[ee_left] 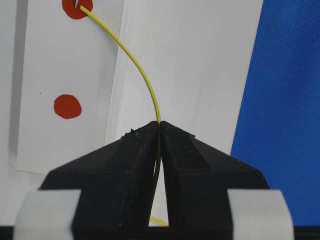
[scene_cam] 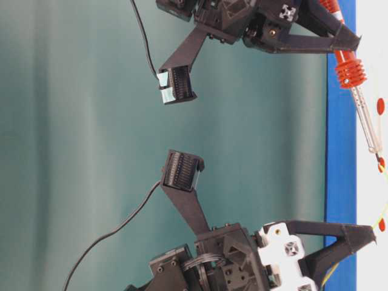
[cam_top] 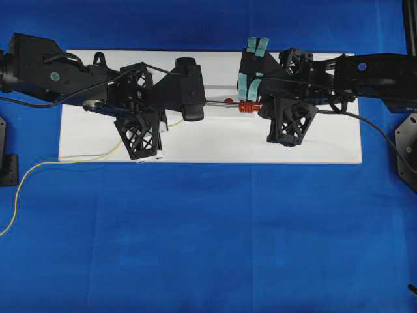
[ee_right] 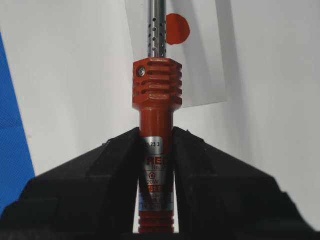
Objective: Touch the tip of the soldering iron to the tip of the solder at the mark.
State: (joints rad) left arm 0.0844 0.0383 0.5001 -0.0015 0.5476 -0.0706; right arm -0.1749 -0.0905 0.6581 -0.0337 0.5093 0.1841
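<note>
- The board (cam_top: 215,140) is lying on the cloth (cam_top: 208,235).
- The left gripper (ee_left: 159,131) is sitting over the board's left half, the right gripper (ee_right: 156,150) over its right half.
- The iron (cam_top: 246,107) is held in the right gripper, its shaft pointing left.
- The solder (ee_left: 135,62) is running from the left gripper to a mark (ee_left: 76,9), trailing off the board's left edge onto the cloth.

A white board (cam_top: 208,140) lies flat on the bench, which is covered by a blue cloth (cam_top: 208,241). On the board rests a smaller sheet of white paper (ee_left: 65,75) carrying round red dots: in the left wrist view one red dot (ee_left: 67,106) sits alone on the sheet and another red dot (ee_left: 76,9) is cut by the top edge. Behind the setup, the table-level view shows a plain green backdrop (scene_cam: 79,145).
</note>
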